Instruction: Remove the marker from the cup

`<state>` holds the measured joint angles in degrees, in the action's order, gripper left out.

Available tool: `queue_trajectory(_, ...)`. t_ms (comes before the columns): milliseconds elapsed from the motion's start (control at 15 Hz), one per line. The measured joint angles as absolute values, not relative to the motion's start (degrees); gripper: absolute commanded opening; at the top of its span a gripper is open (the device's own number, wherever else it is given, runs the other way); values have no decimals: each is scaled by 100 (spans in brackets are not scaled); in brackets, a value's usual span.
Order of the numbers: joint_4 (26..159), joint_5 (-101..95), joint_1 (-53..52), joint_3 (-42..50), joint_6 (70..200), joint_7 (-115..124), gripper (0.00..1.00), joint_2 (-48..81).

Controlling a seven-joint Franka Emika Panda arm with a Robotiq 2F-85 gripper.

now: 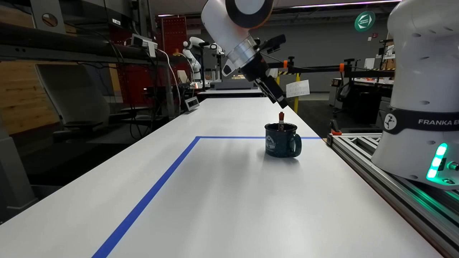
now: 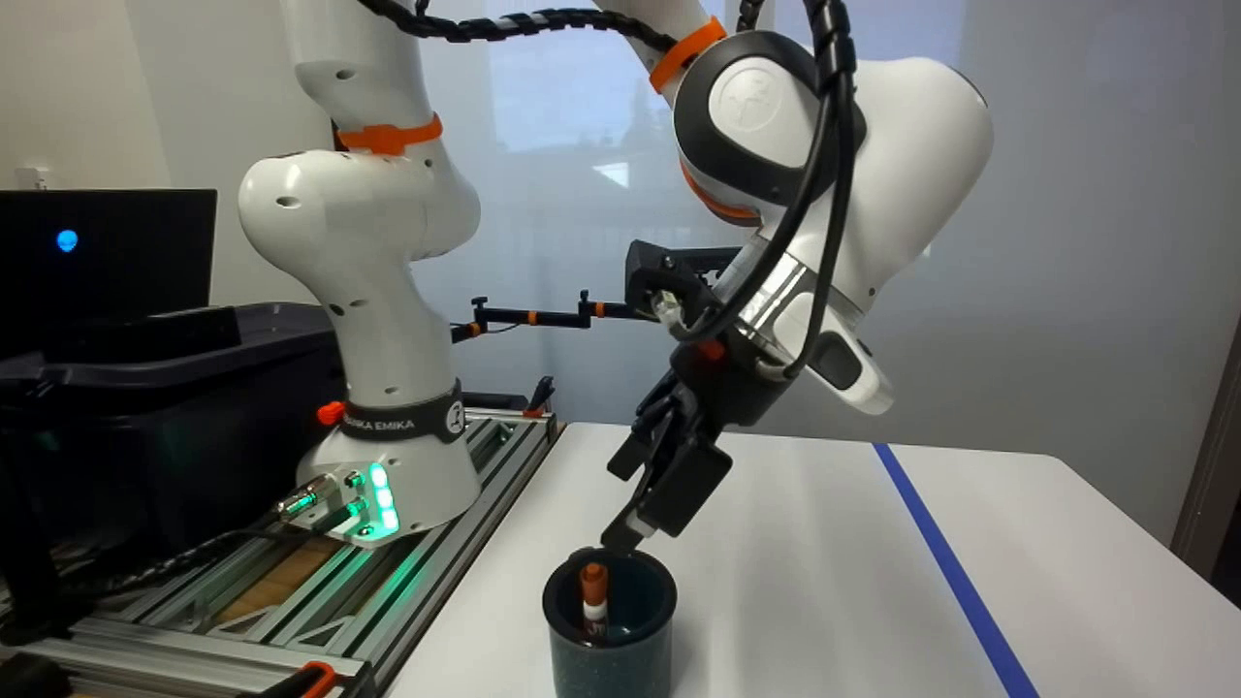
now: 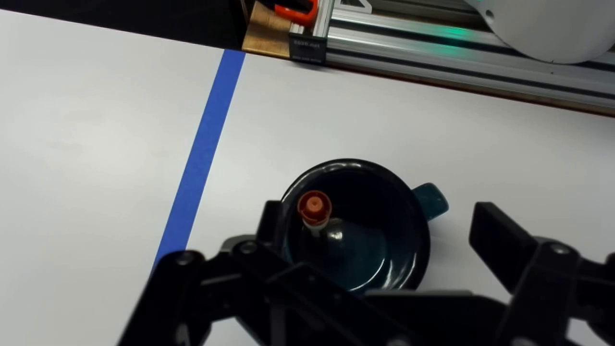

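Observation:
The dark blue-green mug point(image 1: 278, 145) stands upright on the white table, with its handle at the side. It also shows in an exterior view point(image 2: 613, 667) and in the wrist view point(image 3: 375, 197). The marker point(image 1: 281, 118) stands in the mug with its orange-red cap above the rim; it shows in an exterior view point(image 2: 594, 585) and near the mug's left inner wall in the wrist view point(image 3: 314, 207). My gripper point(image 3: 377, 214) is open and empty, tilted above the mug in both exterior views point(image 1: 280, 103) point(image 2: 620, 499). The marker's lower end is hidden inside the mug.
Blue tape point(image 1: 157, 184) marks lines on the white table point(image 1: 222, 200). The robot's base point(image 1: 412, 154) stands on an aluminium rail frame point(image 1: 380, 182) along the table's edge. A black bin point(image 2: 175, 417) stands beside the frame. A small grey device point(image 1: 192, 103) sits at the table's far edge.

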<state>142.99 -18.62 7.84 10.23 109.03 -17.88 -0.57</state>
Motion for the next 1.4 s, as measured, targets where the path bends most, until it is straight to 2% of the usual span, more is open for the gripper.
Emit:
queue_trajectory(1333, 14236, -2625, 1049, 1109, 11144, -1696, 100, 720)
queue_trajectory(1400, 14236, -2625, 1049, 1109, 11147, -1662, 98, 729)
